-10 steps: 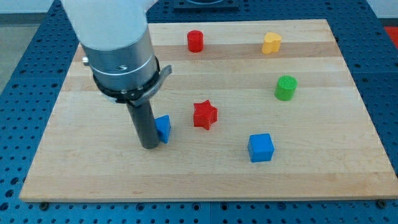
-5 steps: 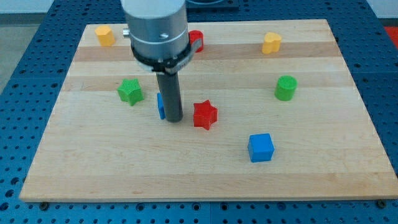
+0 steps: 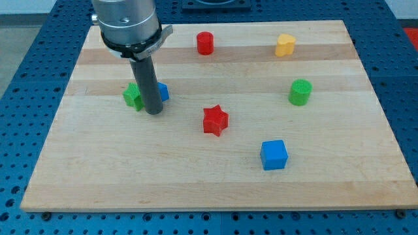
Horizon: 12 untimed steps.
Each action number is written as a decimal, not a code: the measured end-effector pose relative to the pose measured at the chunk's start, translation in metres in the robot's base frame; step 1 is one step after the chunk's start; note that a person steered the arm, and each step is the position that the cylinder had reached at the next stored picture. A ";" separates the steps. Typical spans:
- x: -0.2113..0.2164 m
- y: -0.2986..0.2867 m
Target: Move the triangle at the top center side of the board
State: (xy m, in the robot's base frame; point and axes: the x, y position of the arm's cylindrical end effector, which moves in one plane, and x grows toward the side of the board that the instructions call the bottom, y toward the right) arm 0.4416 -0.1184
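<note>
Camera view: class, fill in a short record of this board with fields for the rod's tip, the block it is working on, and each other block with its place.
tip: my tip at the view's left, between two blocks
blue triangle: just right of the rod, partly hidden
green star: just left of the rod
red cylinder: top centre
yellow heart: top right
green cylinder: right
red star: centre
blue cube: lower right

You see a pale, smooth-grained wooden board, matt plastic-looking blocks, and a matt dark rod.
</note>
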 end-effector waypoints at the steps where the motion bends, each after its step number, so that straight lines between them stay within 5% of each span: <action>1: -0.014 0.000; 8: -0.122 -0.059; 12: -0.149 -0.008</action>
State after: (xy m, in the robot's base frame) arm 0.2924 -0.1263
